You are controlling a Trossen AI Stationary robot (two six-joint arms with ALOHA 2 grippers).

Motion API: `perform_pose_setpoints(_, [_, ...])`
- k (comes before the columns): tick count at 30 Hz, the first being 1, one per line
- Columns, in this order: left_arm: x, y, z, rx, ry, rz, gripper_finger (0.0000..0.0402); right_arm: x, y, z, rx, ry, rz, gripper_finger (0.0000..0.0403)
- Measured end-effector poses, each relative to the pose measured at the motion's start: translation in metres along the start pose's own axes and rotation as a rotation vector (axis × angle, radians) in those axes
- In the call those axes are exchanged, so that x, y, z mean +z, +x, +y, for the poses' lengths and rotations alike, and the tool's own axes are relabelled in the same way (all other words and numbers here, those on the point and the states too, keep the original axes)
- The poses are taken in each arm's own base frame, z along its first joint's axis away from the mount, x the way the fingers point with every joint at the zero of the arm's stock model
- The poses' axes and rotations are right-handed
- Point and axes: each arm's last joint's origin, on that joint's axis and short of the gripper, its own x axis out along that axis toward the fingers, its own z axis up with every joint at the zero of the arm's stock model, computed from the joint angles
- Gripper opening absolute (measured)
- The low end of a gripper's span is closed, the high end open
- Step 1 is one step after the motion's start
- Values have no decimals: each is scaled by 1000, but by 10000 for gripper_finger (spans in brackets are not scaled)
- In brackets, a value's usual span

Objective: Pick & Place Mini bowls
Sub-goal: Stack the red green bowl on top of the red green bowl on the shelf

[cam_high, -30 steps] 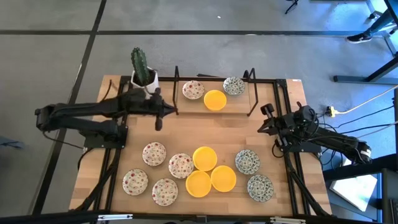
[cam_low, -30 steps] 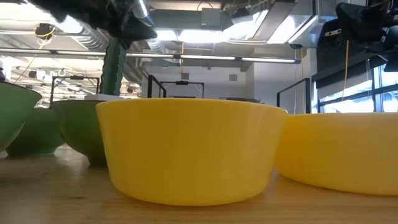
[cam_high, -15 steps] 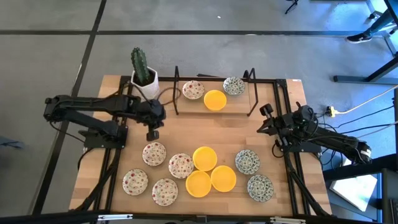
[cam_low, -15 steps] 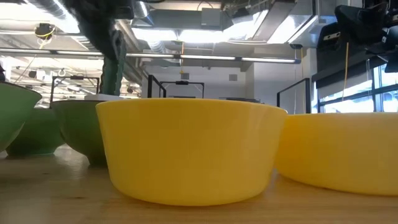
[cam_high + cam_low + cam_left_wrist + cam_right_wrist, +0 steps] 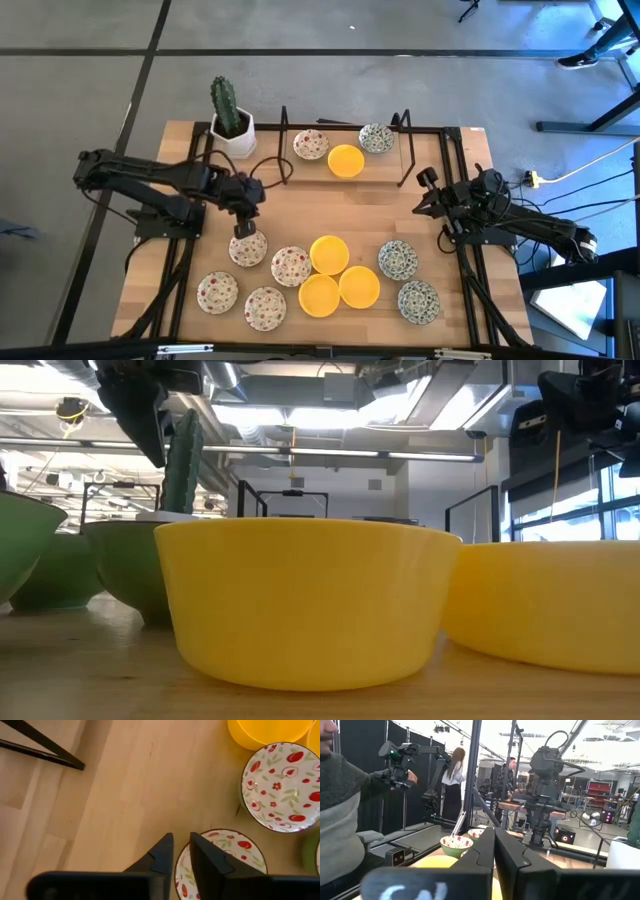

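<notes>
While my left gripper [image 5: 243, 231] hangs over a red-speckled mini bowl [image 5: 248, 247] from above, my right gripper [image 5: 424, 199] waits at the table's right edge. Past my wrist, my left jaws stand slightly apart at that bowl's rim [image 5: 220, 865]; my right jaws are together.

We see a table [image 5: 300, 200] of pale wood, smooth and matt with visible grain. The red-speckled bowls [image 5: 285, 787] look like glazed ceramic, faintly glossy; the yellow bowls [image 5: 300, 600] are smooth and satiny, perhaps plastic. The rack [image 5: 283, 150] seems thin black metal, matt.
</notes>
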Motion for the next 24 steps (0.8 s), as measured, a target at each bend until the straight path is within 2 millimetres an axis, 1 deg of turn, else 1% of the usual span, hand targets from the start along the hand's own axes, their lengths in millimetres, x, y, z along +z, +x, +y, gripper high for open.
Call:
perform_pose_setpoints(8, [-6, -1, -13, -10, -43, 3, 165, -1, 0, 0, 0, 0, 6, 6])
perform_pose_setpoints(11, [-7, -2, -15, 11, -38, -10, 191, -1, 0, 0, -1, 1, 8, 8])
perform_pose_setpoints(15, [-7, -2, -15, 42, -37, -27, 206, -1, 0, 0, -1, 1, 8, 17])
perform_pose_setpoints(19, [-6, -2, -14, 55, -68, -34, 207, -1, 0, 0, -1, 11, 11, 21])
perform_pose_setpoints(24, [-6, -2, -14, 56, -63, -34, 207, -4, 0, 0, -3, 33, 30, 21])
